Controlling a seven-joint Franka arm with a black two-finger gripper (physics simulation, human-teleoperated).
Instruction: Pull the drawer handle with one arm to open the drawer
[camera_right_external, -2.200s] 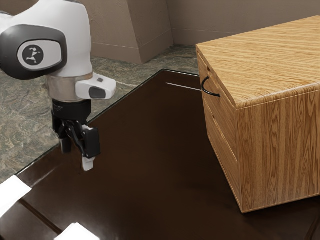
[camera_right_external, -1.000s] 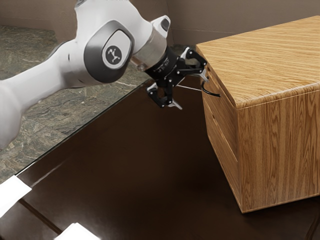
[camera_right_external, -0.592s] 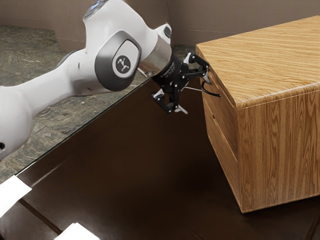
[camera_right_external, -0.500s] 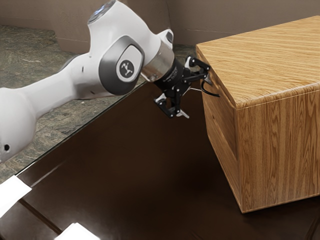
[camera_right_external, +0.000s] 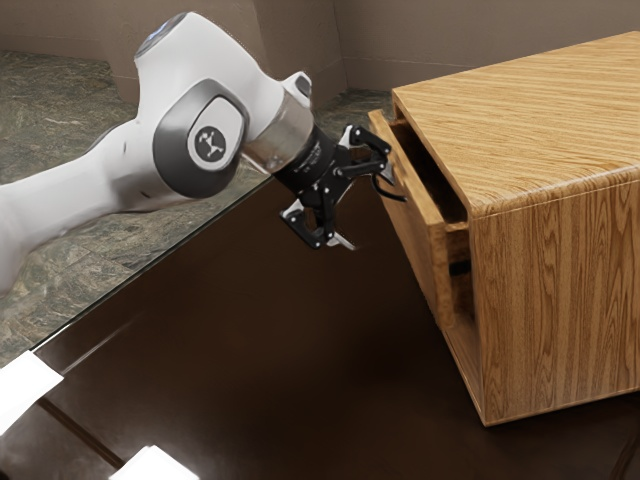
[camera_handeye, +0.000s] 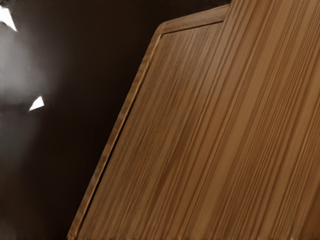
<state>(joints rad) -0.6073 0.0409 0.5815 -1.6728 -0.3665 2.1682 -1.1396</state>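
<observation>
Exterior view: nearest lay the dark table (camera_right_external: 250, 370), with white patches (camera_right_external: 25, 385) at its near corner. Beyond these the gripper (camera_right_external: 355, 195) stood at the cabinet's front, jaws spread apart. The upper finger (camera_right_external: 370, 145) sat at the handle (camera_right_external: 388, 182), apparently hooked on it rather than pinching it from both sides. The top drawer (camera_right_external: 405, 205) stood partly drawn out of the cabinet (camera_right_external: 540, 210), with a dark gap visible behind its front panel. Stone floor (camera_right_external: 60, 110) lay beyond the table.

Assessment: the drawer appeared rigid wood of moderate weight, likely to slide evenly if drawn straight. The handle, a thin black loop, looked stiff and smooth, so fingers could slip along it. Hold is best taken at the loop's middle, to avoid skewing the drawer.

The wrist view gave the drawer's front panel (camera_handeye: 200, 150) close up, grain and raised border plain, with table behind. Only the exterior view gave the jaws, the handle and the extent of opening.
</observation>
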